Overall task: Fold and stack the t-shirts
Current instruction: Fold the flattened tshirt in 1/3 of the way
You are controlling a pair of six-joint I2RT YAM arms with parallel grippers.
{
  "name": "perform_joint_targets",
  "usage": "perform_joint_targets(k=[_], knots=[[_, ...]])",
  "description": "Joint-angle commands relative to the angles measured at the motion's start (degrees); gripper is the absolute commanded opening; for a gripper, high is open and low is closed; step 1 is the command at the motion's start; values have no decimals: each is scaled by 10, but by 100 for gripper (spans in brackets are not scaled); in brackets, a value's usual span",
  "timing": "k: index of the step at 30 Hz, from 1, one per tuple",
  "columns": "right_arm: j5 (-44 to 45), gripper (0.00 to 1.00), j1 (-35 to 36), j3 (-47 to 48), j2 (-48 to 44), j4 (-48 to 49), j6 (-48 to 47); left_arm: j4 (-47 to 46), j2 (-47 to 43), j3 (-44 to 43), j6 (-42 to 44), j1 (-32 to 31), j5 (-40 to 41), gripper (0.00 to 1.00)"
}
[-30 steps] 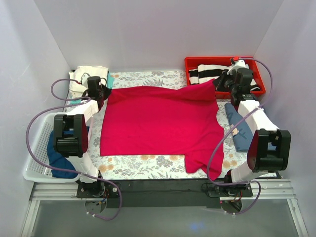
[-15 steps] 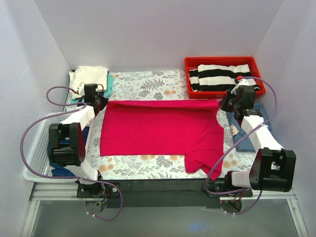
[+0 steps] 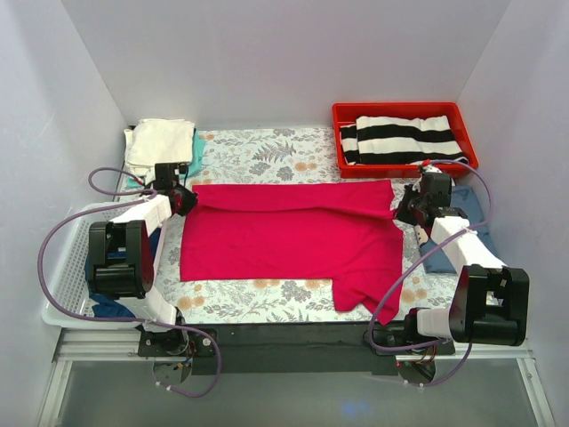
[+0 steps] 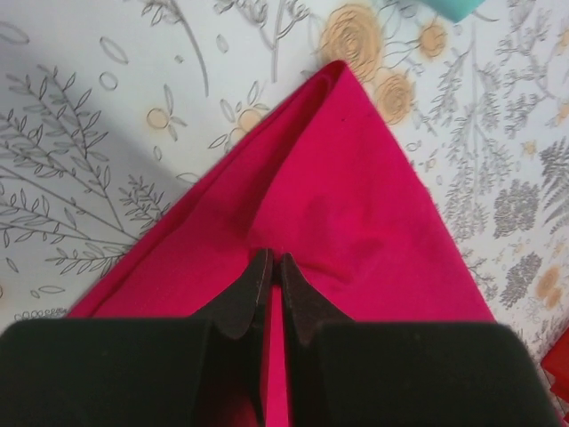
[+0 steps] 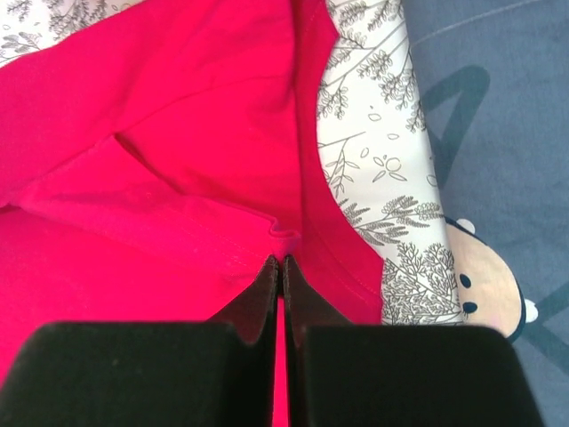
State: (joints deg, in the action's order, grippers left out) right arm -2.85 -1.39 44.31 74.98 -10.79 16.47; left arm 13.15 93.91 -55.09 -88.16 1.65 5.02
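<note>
On the floral bench, the red t-shirt lies spread at the middle. The left claw and right claw are each clamped on a far corner. The soft, light cloth likely sags and creases; corners and hems suit gripping.

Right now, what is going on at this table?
The two arms are working on the red t-shirt, spread on the flowered table. The left gripper is shut on its far left corner, the right gripper on its far right corner. The far edge looks folded over toward the near side.
</note>
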Motion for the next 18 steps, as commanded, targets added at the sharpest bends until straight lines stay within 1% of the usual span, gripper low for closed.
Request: perform_joint_targets(k=[1,2,5,6,8,9,12,13,14,16,17,18], knots=[[21,1,-3,-1,-3,-14,14,44,2,8,-20,2,-11,0],[26,12,-3,2,-1,-27,15,52,7,4,-25,1,-8,7],[26,25,-3,14,-4,-53,27,81,7,-1,-47,1,10,18],[37,31,-3,16,-7,-67,31,88,1,-2,-60,2,25,23],[48,41,-3,17,-23,-76,41,110,-7,-7,-68,2,43,29],[49,42,-3,15,-30,-77,44,115,-17,-12,-71,1,51,32],[47,44,-3,20,-48,-76,49,124,-31,-20,-76,2,72,36],[39,45,-3,22,-50,-68,47,127,-37,-23,-76,1,68,36],[6,45,-3,25,-43,-60,35,125,-38,-25,-74,2,62,36],[-12,43,-2,38,-17,-50,32,105,-38,-26,-66,1,39,36],[-41,42,-2,43,-5,-44,22,93,-36,-25,-47,1,3,36],[-51,40,0,49,8,-41,21,80,-31,-25,-40,1,-10,36]])
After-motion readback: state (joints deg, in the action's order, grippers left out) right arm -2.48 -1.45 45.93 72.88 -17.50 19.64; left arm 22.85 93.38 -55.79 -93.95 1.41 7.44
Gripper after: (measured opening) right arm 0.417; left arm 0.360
